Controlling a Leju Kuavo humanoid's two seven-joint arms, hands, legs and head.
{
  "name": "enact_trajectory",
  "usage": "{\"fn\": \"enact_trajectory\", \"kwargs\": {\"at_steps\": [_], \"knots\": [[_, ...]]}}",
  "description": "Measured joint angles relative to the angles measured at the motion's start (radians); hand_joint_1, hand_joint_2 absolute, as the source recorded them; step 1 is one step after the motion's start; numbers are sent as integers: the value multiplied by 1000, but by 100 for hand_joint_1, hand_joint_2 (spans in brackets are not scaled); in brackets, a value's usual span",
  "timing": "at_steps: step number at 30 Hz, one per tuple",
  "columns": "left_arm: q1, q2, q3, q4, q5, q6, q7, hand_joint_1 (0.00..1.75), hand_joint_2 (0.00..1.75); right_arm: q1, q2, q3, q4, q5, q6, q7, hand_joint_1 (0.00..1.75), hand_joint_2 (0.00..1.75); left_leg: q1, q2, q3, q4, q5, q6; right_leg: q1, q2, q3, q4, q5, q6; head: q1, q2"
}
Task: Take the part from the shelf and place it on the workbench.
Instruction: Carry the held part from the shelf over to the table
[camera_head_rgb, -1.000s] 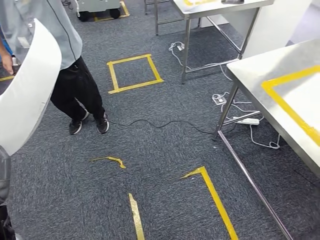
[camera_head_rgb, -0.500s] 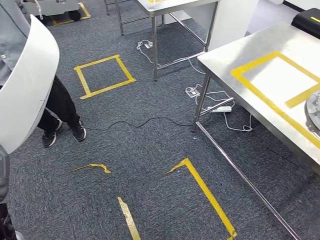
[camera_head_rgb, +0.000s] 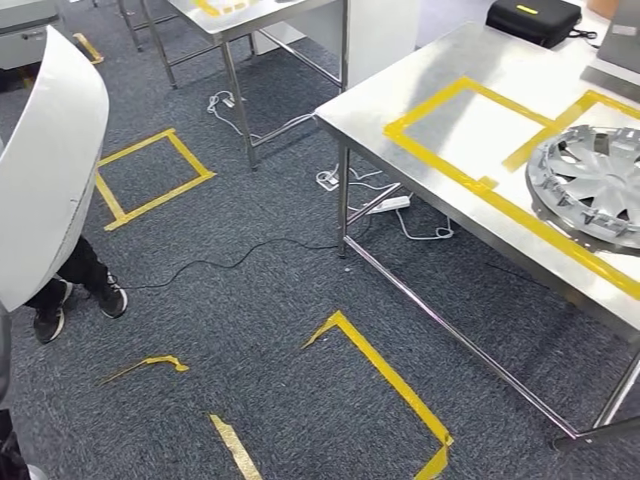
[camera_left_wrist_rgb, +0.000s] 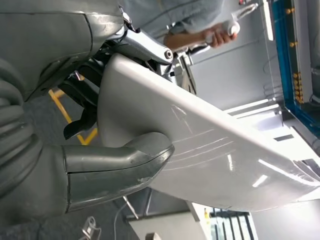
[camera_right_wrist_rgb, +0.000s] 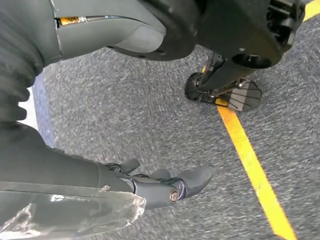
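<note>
Dark grey carpet marked with yellow tape outlines covers the floor of a workshop with steel tables. Gripping the task's thing, the left hand has its thick grey thumb laid across one face of the white curved part and its darker fingers wrapped round the other side, so the panel's near end sits clamped in the hand and the rest reaches away from the wrist. From the head view the white curved part stands upright at the far left, well apart from the workbench and raised above the carpet. The right hand hangs over the carpet with its fingers stretched out, slightly apart, and nothing in them. Beside the part, away from the workbench, a person's black shoes stand on the carpet. On the workbench, yellow tape frames a bare rectangle, and a silver wheel cover lies just beyond that frame. A black cable runs across the carpet toward the workbench's leg.
</note>
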Motion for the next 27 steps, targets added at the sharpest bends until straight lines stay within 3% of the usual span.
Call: {"fn": "enact_trajectory", "kwargs": {"at_steps": [2, 4, 6, 8, 10, 12, 13, 14, 15, 17, 18, 19, 21, 22, 24, 25, 27], "knots": [[0, -1, 4, 0, 2, 0, -1, 168, 175, -2, 0, 0, 0, 0, 0, 0, 0, 175, 9, -49, 56, -131, 55, -1, 0, 28, -4, 4, 2, 8, 0, 0], [0, -3, 6, 0, 3, -1, -2, 168, 175, -1, 0, 0, 0, 0, 0, 0, 0, 175, 12, -78, 77, -186, 63, 5, 0, 51, -14, 3, 7, 21, 0, 0], [-3, -6, 7, -1, 12, -4, -4, 168, 175, 5, 0, 0, 0, 0, 1, 0, 0, 175, 10, -59, 78, -191, 64, 19, -4, 64, -25, -3, 12, 34, 0, 0], [-5, -10, 8, -1, 29, -10, -8, 168, 175, 9, 0, 0, 0, 0, 1, 0, 0, 175, 9, -34, 80, -196, 68, 34, -2, 21, -44, 27, -10, 43, 5, 0], [-3, -16, 10, -2, 44, -14, -11, 168, 175, 6, 0, 0, 0, 0, 0, 1, 0, 175, 5, -6, 81, -198, 68, 44, 3, -47, -94, 139, -77, 46, 10, 0], [-1, -20, 14, -2, 54, -18, -13, 168, 175, 1, 0, 0, 0, 0, 0, 1, 0, 175, 0, 25, 81, -197, 67, 48, 3, -70, -147, 261, -132, 48, 11, 0], [-1, -23, 16, -2, 57, -20, -14, 168, 175, 1, 0, 0, 0, 0, 0, 1, 0, 175, -2, 39, 82, -197, 66, 49, 3, -73, -153, 281, -134, 47, 11, 0], [-1, -25, 18, -2, 59, -22, -14, 168, 175, 2, 0, 0, 0, 0, 0, 2, 0, 175, -3, 52, 83, -197, 65, 49, 3, -76, -138, 261, -118, 45, 11, 0], [-1, -27, 21, -2, 60, -23, -14, 168, 175, 3, 0, 0, 0, 0, 0, 2, 0, 175, -4, 64, 85, -196, 63, 48, 4, -83, -104, 205, -88, 43, 11, 0], [-1, -31, 28, -2, 60, -21, -16, 168, 175, 2, 0, -1, 0, 0, 0, 3, 0, 175, -8, 87, 92, -195, 58, 42, 11, -124, -23, 68, -37, 35, 11, 0], [-1, -33, 32, -3, 59, -19, -17, 168, 175, 0, 0, 0, 0, 0, 0, 3, 0, 175, -10, 96, 94, -194, 55, 37, 14, -139, 3, 24, -24, 30, 10, 0], [-1, -34, 34, -3, 57, -17, -18, 168, 175, 0, 0, 0, 0, 0, 0, 4, 0, 175, -13, 105, 96, -193, 54, 32, 18, -146, 13, 5, -21, 25, 10, 0], [-2, -35, 36, -3, 54, -14, -20, 168, 175, 1, 0, 0, 0, 0, 0, 5, 0, 175, -13, 121, 98, -195, 53, 23, 18, -124, 9, 2, -17, 14, 9, 0], [-2, -35, 37, -3, 51, -13, -20, 168, 175, 3, 0, -1, 0, 1, 0, 5, 0, 175, -11, 113, 99, -191, 47, 17, 17, -114, 9, -1, -14, 9, 8, 0], [-3, -36, 41, -4, 47, -11, -22, 168, 175, 3, 1, -1, 0, 1, 0, 6, 0, 175, -7, 68, 76, -133, 6, 6, 10, -91, 11, -6, -8, -2, 5, 0], [-2, -36, 45, -5, 46, -10, -22, 168, 175, 2, 1, -1, 0, 1, 0, 6, 0, 175, -6, 41, 50, -73, -26, 3, 8, -79, 10, -6, -7, -5, 2, 0], [1, -37, 53, -5, 46, -9, -23, 168, 175, 0, 2, -1, 0, 1, 0, 5, 0, 175, -5, 20, -16, 58, -77, 0, 6, -53, 8, -6, -5, -8, 0, 0]]}}
